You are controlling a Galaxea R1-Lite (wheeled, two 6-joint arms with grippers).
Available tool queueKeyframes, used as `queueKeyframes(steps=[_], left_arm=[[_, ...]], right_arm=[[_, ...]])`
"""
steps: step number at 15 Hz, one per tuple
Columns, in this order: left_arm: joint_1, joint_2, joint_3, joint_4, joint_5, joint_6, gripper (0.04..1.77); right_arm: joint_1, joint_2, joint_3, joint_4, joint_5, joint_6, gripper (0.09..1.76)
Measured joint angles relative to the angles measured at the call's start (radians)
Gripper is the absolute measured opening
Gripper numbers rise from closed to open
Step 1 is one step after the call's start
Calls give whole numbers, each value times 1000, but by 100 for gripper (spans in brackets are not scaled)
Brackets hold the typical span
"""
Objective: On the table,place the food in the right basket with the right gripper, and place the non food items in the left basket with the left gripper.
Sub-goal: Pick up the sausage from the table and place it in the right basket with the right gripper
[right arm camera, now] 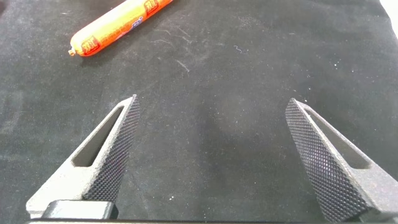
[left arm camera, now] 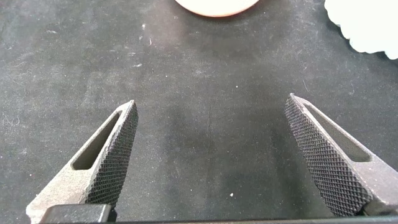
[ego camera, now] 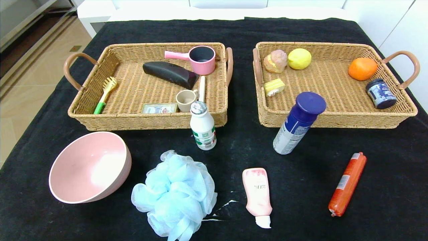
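Observation:
On the black table (ego camera: pixel 240 144) lie a pink bowl (ego camera: pixel 88 166), a light-blue pouf (ego camera: pixel 175 194), a pink tube (ego camera: pixel 258 195), a white bottle (ego camera: pixel 202 126), a blue-capped spray can (ego camera: pixel 298 122) and an orange-red sausage (ego camera: pixel 347 183). The left basket (ego camera: pixel 148 85) and right basket (ego camera: pixel 334 83) stand behind them. My left gripper (left arm camera: pixel 211 106) hangs open over bare cloth, with the bowl's edge (left arm camera: pixel 216 6) and the pouf (left arm camera: pixel 367 25) beyond it. My right gripper (right arm camera: pixel 211 102) is open over bare cloth, the sausage (right arm camera: pixel 118 28) beyond it. Neither arm shows in the head view.
The left basket holds a pink pot (ego camera: pixel 200 59), a dark pouch (ego camera: pixel 170 74), a beige cup (ego camera: pixel 186 99), a green-handled brush (ego camera: pixel 104 93) and a small card (ego camera: pixel 159 108). The right basket holds a lemon (ego camera: pixel 299 58), an orange (ego camera: pixel 362 68), a dark jar (ego camera: pixel 380 93) and two other foods.

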Motion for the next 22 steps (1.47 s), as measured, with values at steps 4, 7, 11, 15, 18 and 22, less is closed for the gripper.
queueKeyframes(steps=[4, 7, 11, 15, 18, 22], left_arm=[[0, 7, -55, 12, -16, -8, 172], [-4, 104, -160, -3, -90, -20, 172], [-38, 311, -341, -59, -255, -23, 172], [-92, 535, -454, -129, -372, -19, 172], [-213, 672, -505, -155, -380, -18, 172], [-350, 833, -567, -159, -378, -14, 172]], right_arm=[[-1, 8, -19, 12, -4, 21, 171], [3, 79, -156, 32, 40, 61, 171], [12, 249, -328, 29, 180, 67, 171], [20, 477, -451, -43, 313, 63, 171], [78, 634, -486, -140, 330, 60, 171], [277, 764, -502, -185, 193, 61, 171]])
